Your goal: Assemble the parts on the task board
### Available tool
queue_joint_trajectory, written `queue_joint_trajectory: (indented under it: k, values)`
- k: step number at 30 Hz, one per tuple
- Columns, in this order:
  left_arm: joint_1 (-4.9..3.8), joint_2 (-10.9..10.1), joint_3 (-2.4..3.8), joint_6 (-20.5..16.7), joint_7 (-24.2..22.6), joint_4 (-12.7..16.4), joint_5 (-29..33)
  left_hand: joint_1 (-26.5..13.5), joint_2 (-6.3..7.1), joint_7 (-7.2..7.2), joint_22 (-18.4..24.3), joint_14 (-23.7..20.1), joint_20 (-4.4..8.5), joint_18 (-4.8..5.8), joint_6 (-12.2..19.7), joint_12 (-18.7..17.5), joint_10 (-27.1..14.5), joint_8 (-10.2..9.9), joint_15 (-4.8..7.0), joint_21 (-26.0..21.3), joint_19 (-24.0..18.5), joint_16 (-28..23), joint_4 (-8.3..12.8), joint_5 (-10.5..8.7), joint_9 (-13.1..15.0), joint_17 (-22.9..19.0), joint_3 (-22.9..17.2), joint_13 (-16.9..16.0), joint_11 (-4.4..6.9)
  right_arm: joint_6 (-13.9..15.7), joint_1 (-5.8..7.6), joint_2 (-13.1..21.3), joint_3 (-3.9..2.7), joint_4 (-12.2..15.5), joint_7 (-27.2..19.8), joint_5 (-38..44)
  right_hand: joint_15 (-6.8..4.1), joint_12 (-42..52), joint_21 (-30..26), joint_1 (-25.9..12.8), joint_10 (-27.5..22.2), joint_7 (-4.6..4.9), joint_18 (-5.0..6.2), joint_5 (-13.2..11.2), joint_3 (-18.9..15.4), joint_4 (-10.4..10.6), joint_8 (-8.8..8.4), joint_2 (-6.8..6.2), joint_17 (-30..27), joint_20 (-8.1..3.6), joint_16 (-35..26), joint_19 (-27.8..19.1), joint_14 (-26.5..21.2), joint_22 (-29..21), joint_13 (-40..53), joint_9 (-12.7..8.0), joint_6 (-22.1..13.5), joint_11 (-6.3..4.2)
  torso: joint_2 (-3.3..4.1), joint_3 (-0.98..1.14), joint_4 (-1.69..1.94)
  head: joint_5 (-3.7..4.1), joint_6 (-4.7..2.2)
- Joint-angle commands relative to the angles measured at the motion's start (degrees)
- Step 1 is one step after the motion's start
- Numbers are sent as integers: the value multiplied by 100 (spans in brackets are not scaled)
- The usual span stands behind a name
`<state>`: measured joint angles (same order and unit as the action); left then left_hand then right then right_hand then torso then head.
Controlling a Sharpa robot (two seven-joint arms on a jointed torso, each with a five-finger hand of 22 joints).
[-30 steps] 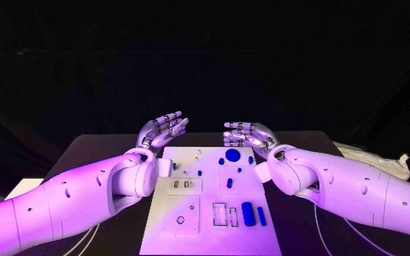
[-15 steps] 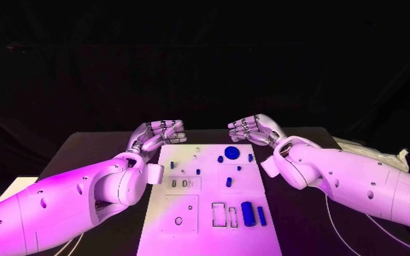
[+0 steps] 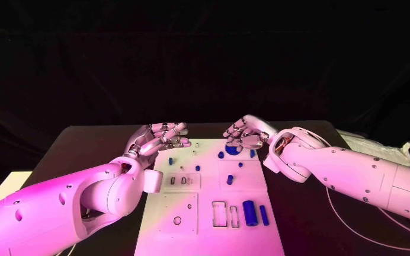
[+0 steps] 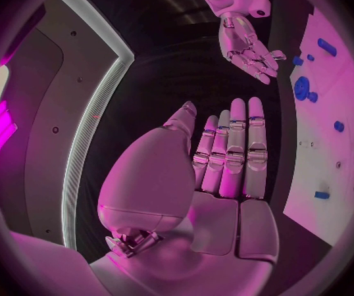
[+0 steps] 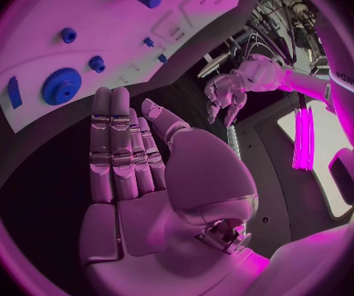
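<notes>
Your left hand point(image 3: 159, 137) hovers at far-left corner of task board point(image 3: 214, 232), fingers extended, holding nothing. Your right hand point(image 3: 247, 134) hovers above blue gear point(image 3: 232, 148) at far edge, also empty, fingers straight. Blue parts point(image 3: 249, 213) lie on board.

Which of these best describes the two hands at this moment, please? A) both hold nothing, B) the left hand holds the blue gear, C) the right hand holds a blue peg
A: the left hand and right hand both show bare palms and straight fingers.
</notes>
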<state>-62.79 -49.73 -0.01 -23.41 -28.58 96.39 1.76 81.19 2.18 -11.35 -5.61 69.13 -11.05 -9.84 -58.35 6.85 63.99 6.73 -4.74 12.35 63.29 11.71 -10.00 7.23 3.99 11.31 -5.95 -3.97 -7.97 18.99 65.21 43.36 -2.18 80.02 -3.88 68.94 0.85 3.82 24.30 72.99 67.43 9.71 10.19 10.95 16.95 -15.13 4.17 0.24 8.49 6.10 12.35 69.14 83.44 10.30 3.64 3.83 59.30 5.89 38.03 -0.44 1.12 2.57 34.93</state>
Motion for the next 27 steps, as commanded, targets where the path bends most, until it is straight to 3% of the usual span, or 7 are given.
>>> queue_joint_trajectory:
  k: [1,9,22,27]
  values:
    - [-21,14,9,243,68,111,357,-3,-42,-7,9,23,4,-65,-28,-30,28,-36,-4,16,36,3,30,-22,-7,8,14,-6,0,-630,57,-43,-10,39,829,1618,-55,-26,192,-7,8,-28,22,-41,-50,37,-41,-65,97,-59,132,114,258,105,0,4,36,-33,157,0,38,26,-33]
    - [-28,47,10,264,109,205,341,-6,-32,-16,16,12,4,-61,-19,-51,21,-54,-10,1,39,-16,41,-21,-9,26,23,-4,-7,-1034,247,-126,-14,148,1251,2536,-127,-29,886,-70,-16,-120,12,-109,4,235,-52,-183,870,-173,1289,187,314,517,0,-2,34,-99,331,-23,77,102,-49]
    - [-39,8,13,271,136,300,290,-6,-30,-19,19,8,3,-59,-17,-58,18,-60,-13,-5,39,-22,45,-21,-10,31,25,-4,-10,-1376,383,-229,-13,196,1459,2975,-105,-24,1629,-73,-21,-153,22,-163,262,503,-44,-330,1681,-164,2513,90,273,979,4,6,79,-127,431,-45,145,132,-39]
    - [-46,-6,15,271,144,323,284,-6,-27,-23,23,4,2,-58,-13,-66,15,-67,-15,-11,39,-30,50,-20,-10,38,28,-3,-13,-1558,392,-309,-6,134,1495,3068,-112,-25,1930,-58,6,-173,23,-180,394,611,-44,-391,2420,-156,3288,22,262,1171,4,8,110,-128,448,-55,148,140,-32]
